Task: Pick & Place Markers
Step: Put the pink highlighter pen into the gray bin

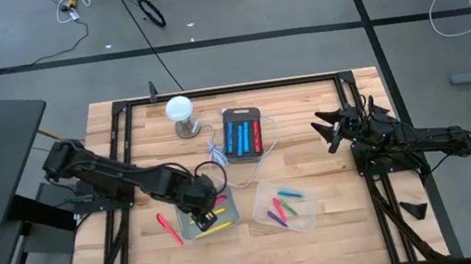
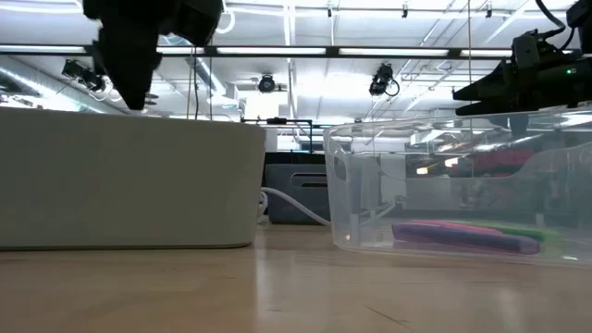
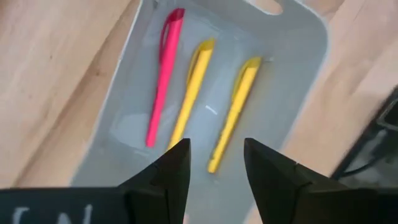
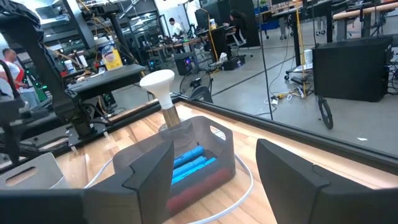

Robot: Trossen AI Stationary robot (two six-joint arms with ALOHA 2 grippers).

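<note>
- While the left gripper (image 1: 204, 204) hung just above the grey bin (image 1: 227, 208), its jaws stood apart with nothing between them; in the left wrist view one pink marker (image 3: 163, 74) and two yellow markers (image 3: 236, 112) lay side by side on that bin's floor.
- Outside the grey bin, on the side away from the clear tub (image 1: 306, 218), a loose red marker (image 1: 172, 229) lay on the table (image 1: 313, 163), touching no container; it looked left to collect.
- Beyond the grey bin, toward the far edge, the dark tray (image 1: 258, 111) held blue and red markers in a row; the clear tub, just beside the grey bin, held green, purple and pink ones.
- Right gripper (image 1: 334, 130) waited well apart from the grey bin, past the clear tub; jaws wide, empty.
- Judgement: sorting by colour seemed well along, not finished.
- Hard to make out: exact count in the clear tub; the grey bin's contents from table height, its wall blocking them; which bin the loose marker belonged in.
</note>
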